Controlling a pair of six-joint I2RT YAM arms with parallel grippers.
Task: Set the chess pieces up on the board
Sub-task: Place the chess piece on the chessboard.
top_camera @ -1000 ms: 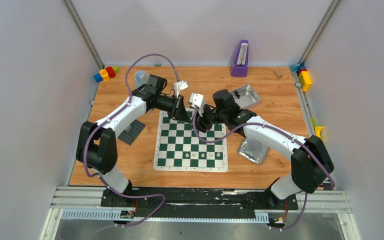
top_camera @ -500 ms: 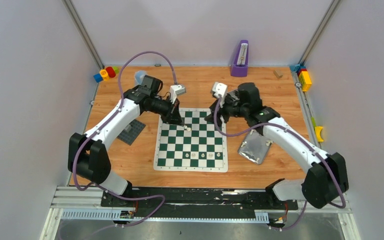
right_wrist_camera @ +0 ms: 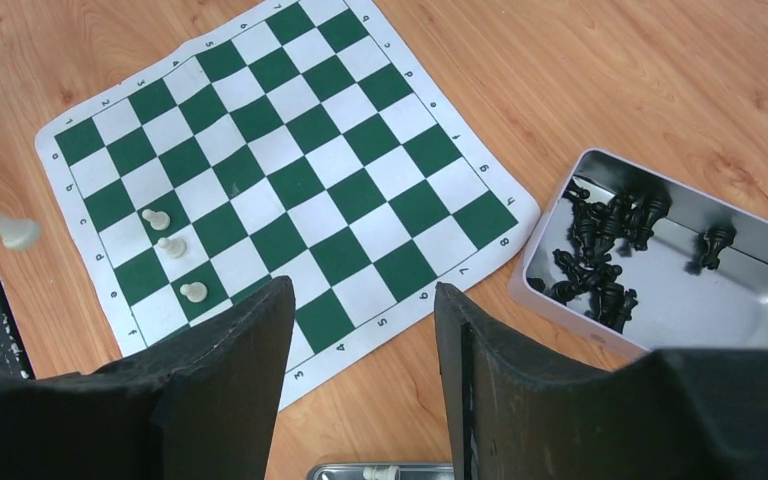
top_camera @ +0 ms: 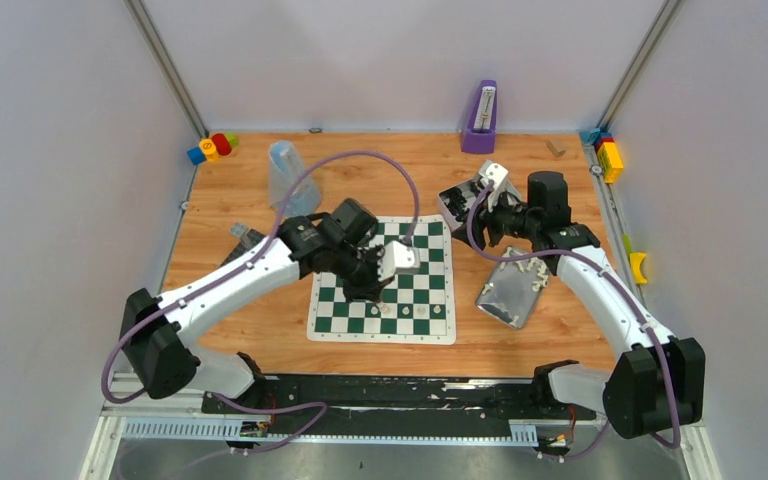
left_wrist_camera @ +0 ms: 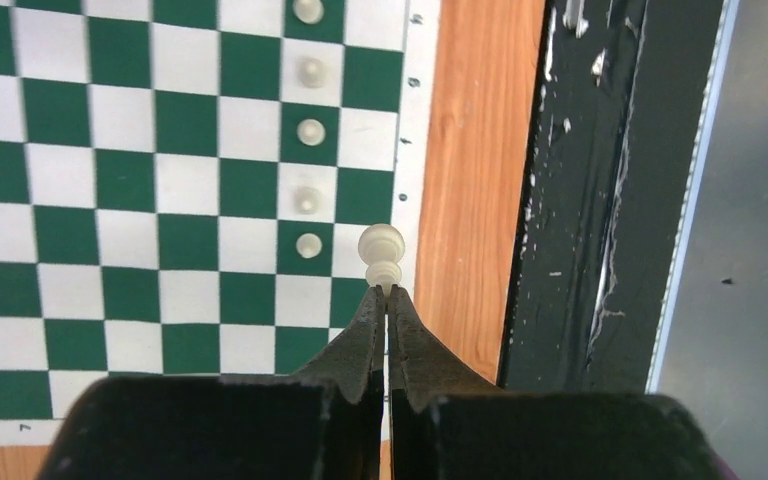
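Left wrist view: the left end effector (left_wrist_camera: 385, 298) is pinched tight on a cream piece (left_wrist_camera: 381, 252) at the board's (left_wrist_camera: 185, 125) edge, beside five standing pieces (left_wrist_camera: 309, 131). The right end effector (right_wrist_camera: 360, 300) hangs partly open and empty above the worktop (right_wrist_camera: 610, 80).

Premises are presenting as a robotics laboratory test cell. Plain pale grey wall panels (top_camera: 50, 200) are enclosing a wooden tabletop (top_camera: 230, 190), with silver aluminium frame rails (top_camera: 165, 65) running up at 11 and 1 o'clock. Two white-and-black cabled robot arms (top_camera: 235, 280) are standing bolted to a black base plate (top_camera: 400, 390) at 6 o'clock. Coloured toy blocks (top_camera: 210, 147) are lying at 10 o'clock.
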